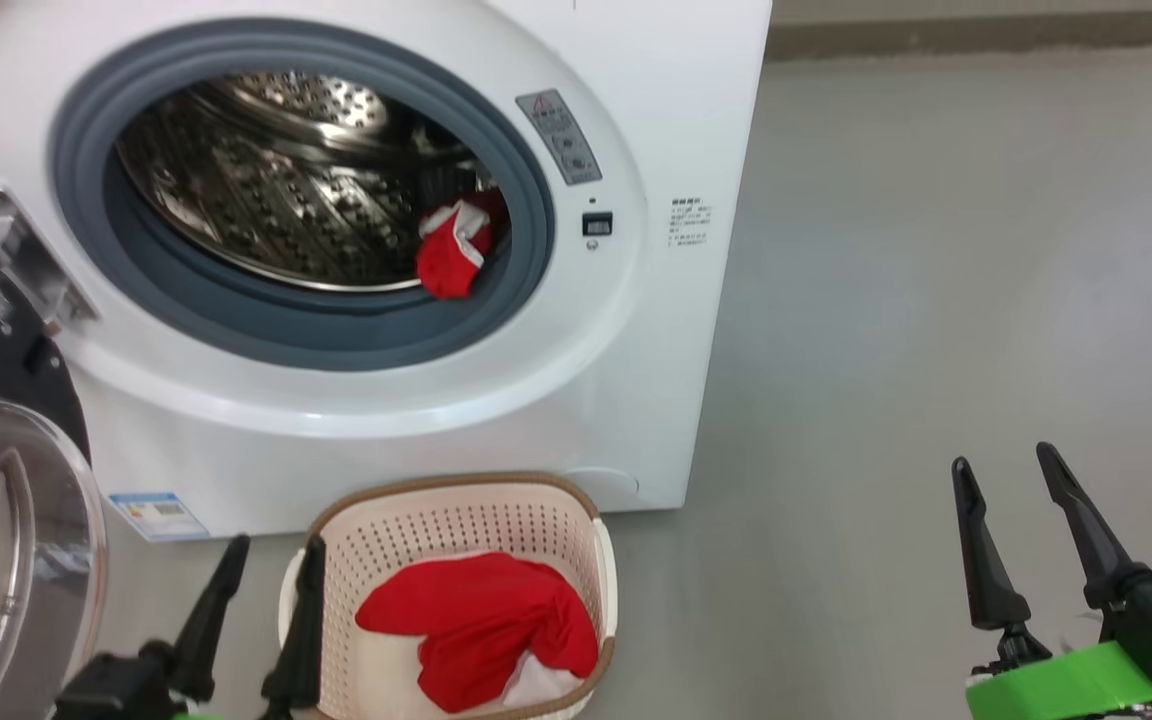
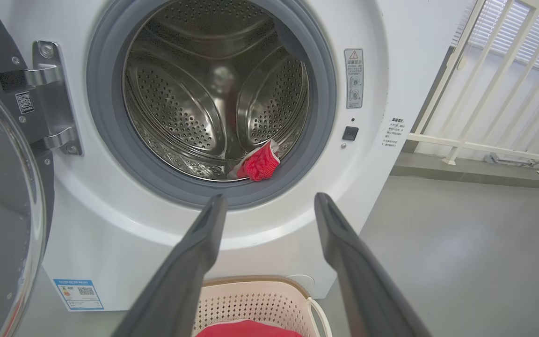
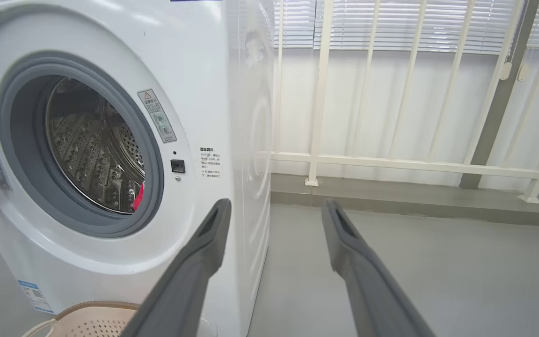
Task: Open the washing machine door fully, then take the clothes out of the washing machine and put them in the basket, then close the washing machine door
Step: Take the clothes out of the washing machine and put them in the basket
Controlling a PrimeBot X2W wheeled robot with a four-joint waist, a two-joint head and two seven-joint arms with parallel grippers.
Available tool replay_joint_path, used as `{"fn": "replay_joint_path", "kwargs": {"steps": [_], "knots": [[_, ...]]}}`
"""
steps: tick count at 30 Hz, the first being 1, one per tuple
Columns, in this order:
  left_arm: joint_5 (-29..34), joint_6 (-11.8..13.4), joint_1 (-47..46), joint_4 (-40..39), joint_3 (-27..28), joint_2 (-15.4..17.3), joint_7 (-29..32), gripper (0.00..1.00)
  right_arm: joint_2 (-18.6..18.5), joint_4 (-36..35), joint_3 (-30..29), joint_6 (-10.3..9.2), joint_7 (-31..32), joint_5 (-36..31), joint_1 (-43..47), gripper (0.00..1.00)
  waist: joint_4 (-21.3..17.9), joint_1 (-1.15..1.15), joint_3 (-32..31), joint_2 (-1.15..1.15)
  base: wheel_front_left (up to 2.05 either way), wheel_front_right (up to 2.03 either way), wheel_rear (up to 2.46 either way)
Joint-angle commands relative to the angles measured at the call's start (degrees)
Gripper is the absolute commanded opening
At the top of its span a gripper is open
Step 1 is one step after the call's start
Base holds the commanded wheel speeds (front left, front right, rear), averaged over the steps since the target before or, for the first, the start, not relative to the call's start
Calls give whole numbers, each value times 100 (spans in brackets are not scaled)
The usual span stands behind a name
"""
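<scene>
- clothes (image 1: 481, 625): bunched bright red fabric, white patches, in the basket (image 1: 456, 488); one more red-white piece (image 1: 453, 255) at the perforated steel drum (image 1: 266, 190), right lip
- basket: cream perforated plastic, brown rim; just before the white washer (image 1: 676, 100)
- door (image 1: 26, 560): open at left; clear bulging glass
- left gripper (image 1: 276, 542), right gripper (image 1: 1004, 455): jaws wide, empty

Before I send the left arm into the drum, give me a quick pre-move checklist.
1. washing machine door clear of the opening: ok.
2. left tool open, empty: ok.
3. right tool open, empty, off to the side: ok.
4. red garment on the lower right lip of the drum, unobstructed: ok.
5. basket below the opening, room left beside the red cloth inside: ok.
6. Door at full swing: cannot tell, cut off by the frame.
</scene>
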Motion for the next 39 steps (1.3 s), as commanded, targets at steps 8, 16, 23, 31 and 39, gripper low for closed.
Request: {"fn": "replay_joint_path", "kwargs": {"steps": [8, 16, 23, 31, 39], "knots": [[83, 14, 479, -662, 458, 160, -50, 100, -55, -674, 72, 26, -36, -72, 276, 100, -20, 0, -278, 0, 0, 0, 0], [49, 16, 681, -699, 594, 122, -50, 100, -55, -676, 107, 26, -36, -14, 378, 100, -51, 0, -332, 0, 0, 0, 0], [93, -8, 694, -652, 559, 67, -50, 100, -55, -645, 115, 26, -36, 3, 377, 100, -53, 0, -350, 0, 0, 0, 0], [97, -11, 648, -592, 572, 47, -50, 100, -54, -623, 157, 26, -36, 8, 351, 100, -43, 0, -303, 0, 0, 0, 0], [60, -11, 340, -428, 547, 39, -44, 100, -54, -641, 336, 26, -36, -39, 215, 100, -40, 0, -19, 0, 0, 0, 0]]}}
